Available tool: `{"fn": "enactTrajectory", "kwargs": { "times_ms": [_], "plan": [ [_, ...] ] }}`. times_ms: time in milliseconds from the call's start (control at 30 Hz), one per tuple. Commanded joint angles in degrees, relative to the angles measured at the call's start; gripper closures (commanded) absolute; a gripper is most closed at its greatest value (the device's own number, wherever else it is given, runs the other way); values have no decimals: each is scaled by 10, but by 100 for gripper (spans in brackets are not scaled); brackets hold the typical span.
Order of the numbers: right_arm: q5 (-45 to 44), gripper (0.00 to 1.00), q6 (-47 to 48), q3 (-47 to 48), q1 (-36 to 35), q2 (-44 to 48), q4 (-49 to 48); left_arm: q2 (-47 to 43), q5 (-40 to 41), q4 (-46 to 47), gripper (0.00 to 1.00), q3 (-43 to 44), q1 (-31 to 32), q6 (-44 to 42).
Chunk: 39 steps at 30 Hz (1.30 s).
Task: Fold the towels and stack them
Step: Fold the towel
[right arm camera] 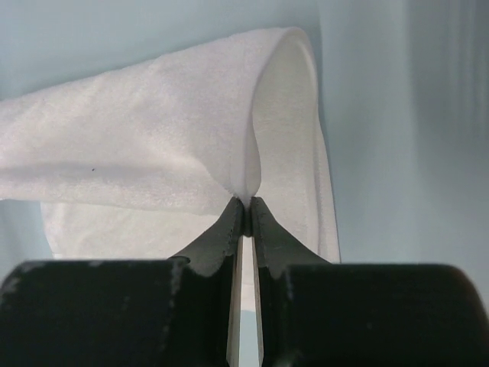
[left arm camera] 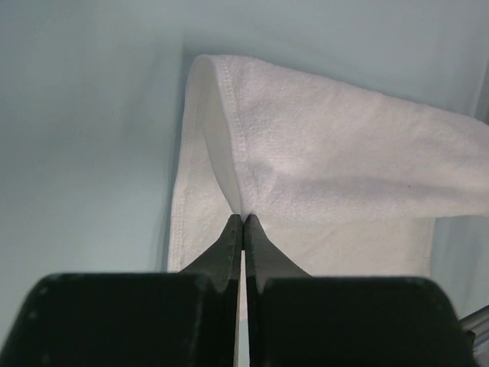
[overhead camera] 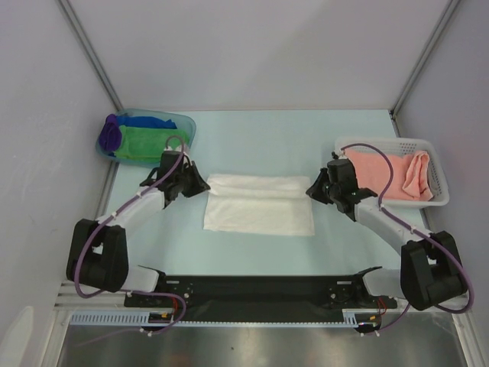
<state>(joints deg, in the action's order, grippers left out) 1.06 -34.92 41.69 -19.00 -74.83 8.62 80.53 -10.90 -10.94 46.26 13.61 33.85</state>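
Left fingers (left arm camera: 226, 248) and right fingers (right arm camera: 229, 229) pinch fluffy white towel (overhead camera: 260, 205) edges.

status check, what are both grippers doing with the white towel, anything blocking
Left gripper shut on white towel, left end. Right gripper shut on its right end. Pinched edge lifted into a fold. Nothing in the way.

The white towel (left arm camera: 328, 153) pinched in the jaws of the left gripper (left arm camera: 243, 219) and right gripper (right arm camera: 246, 200) is showing plain, unpatterned terry; both grippers are looking matte black. The table (left arm camera: 84, 138) around the jaws is reading pale blue-green. Behind the left jaws, a green towel (overhead camera: 145, 143), blue towel (overhead camera: 149, 121) and purple towel (overhead camera: 112, 134) are sitting in a translucent blue tub (overhead camera: 187, 126); behind the right jaws, a salmon pink towel (overhead camera: 382, 176) is filling a white mesh basket (overhead camera: 435, 164).
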Motion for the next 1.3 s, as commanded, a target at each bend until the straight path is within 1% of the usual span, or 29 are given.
{"fn": "enactTrajectory", "kwargs": {
  "times_ms": [0, 233, 367, 700, 833, 1000, 1267],
  "plan": [
    [22, 100, -1, -17, -2, 33, 15, -35, -23, -15, 100, 9, -6, -20],
    [30, 100, -10, -51, -4, 96, 50, -78, -44, -6, 100, -49, -6, -19],
    [30, 100, -13, -57, -15, 131, 87, -94, -65, 2, 100, -70, -6, -16],
    [23, 100, -34, -95, -31, 204, 134, -127, -87, 15, 99, -125, -5, -2],
    [22, 100, -38, -102, -33, 230, 151, -143, -87, 12, 100, -134, -5, -2],
    [19, 100, -43, -105, -36, 240, 162, -162, -91, 2, 100, -139, -6, 0],
    [12, 100, -44, -92, -38, 254, 178, -187, -85, -22, 100, -125, -6, -4]
  ]
}}
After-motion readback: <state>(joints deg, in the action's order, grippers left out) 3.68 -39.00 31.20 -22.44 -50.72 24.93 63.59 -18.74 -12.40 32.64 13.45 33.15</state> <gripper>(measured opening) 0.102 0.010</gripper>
